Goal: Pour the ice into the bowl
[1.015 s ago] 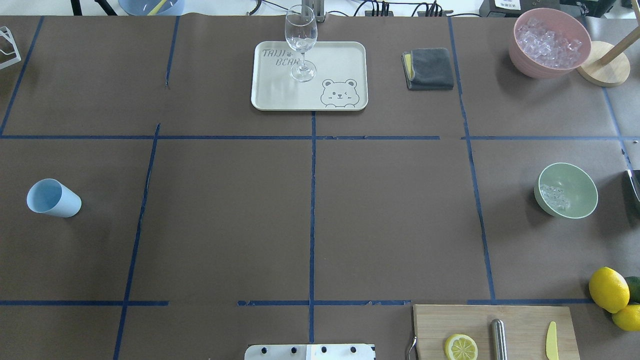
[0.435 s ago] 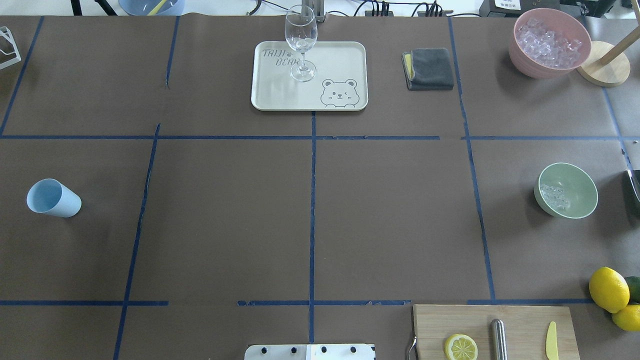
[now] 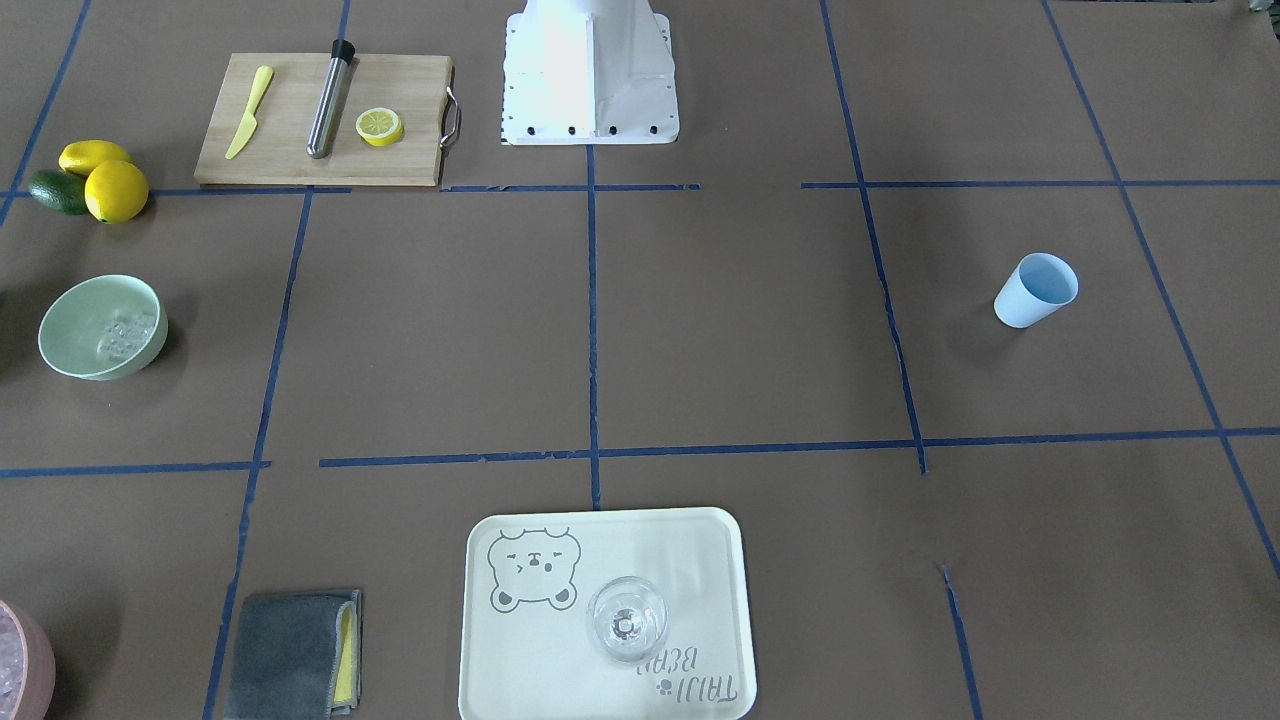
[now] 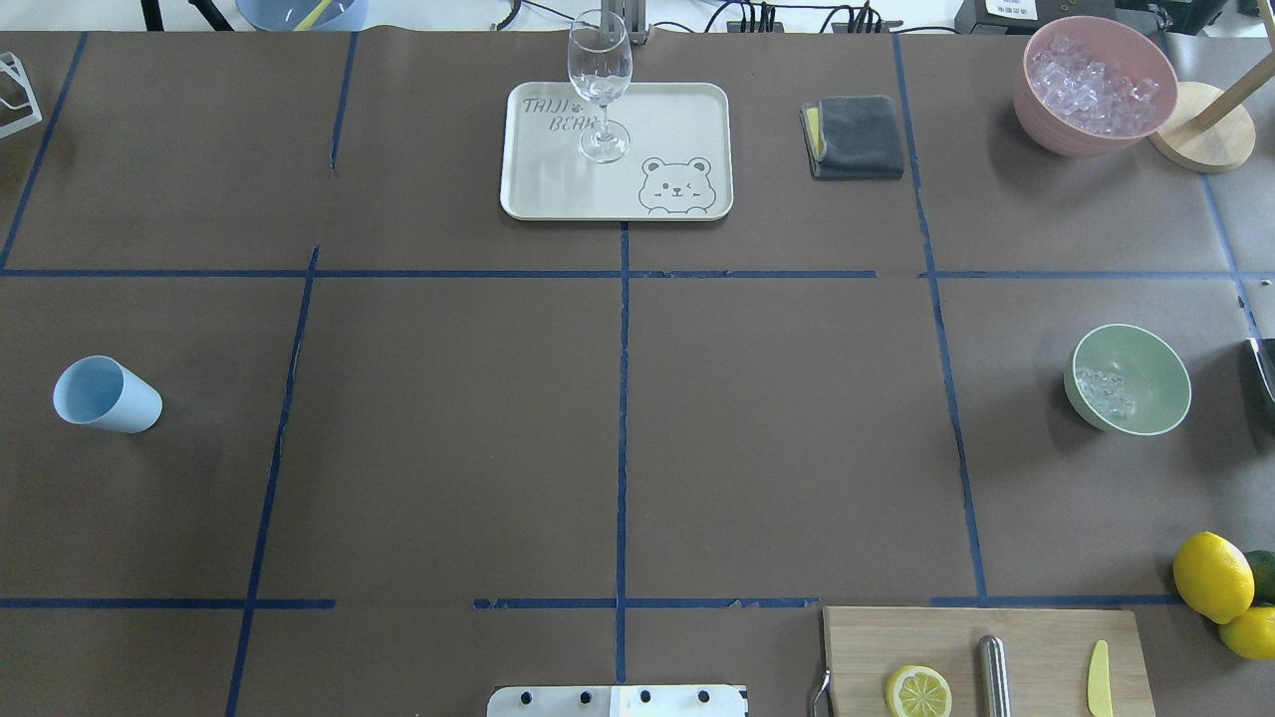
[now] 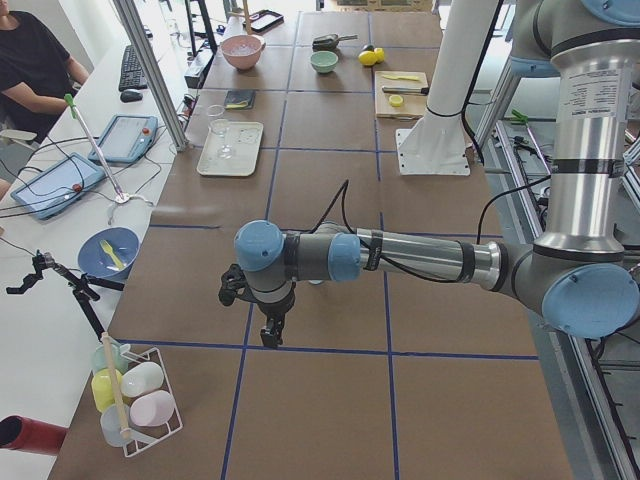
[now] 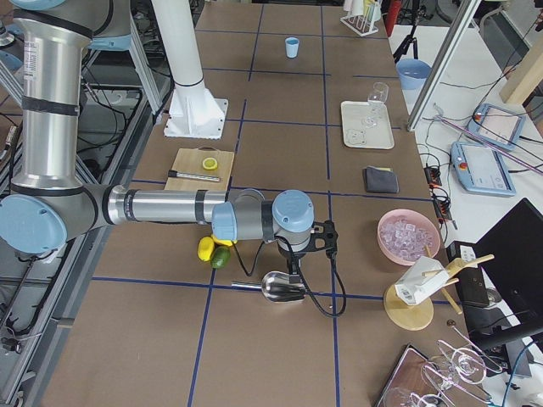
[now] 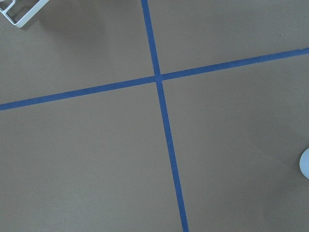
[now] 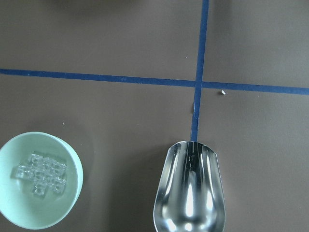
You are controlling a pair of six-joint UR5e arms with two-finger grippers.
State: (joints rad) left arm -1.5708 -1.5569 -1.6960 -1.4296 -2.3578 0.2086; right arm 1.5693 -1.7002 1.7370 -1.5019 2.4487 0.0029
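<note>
Ice (image 8: 41, 174) is already lying in the bowl (image 8: 29, 210) (the cup (image 4: 105, 395) is sitting empty), so pouring is looking done. Whether the left fingers (image 5: 269, 335) and right fingers (image 6: 291, 271) are gaping or gripping, I cannot tell.

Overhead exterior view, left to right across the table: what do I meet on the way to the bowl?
Light blue cup → bear tray → grey cloth → mint-green bowl, with ice in it.

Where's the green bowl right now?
In the overhead view, the green bowl sits at the right side, ice inside, between the pink bowl higher up and the lemons lower down.
</note>
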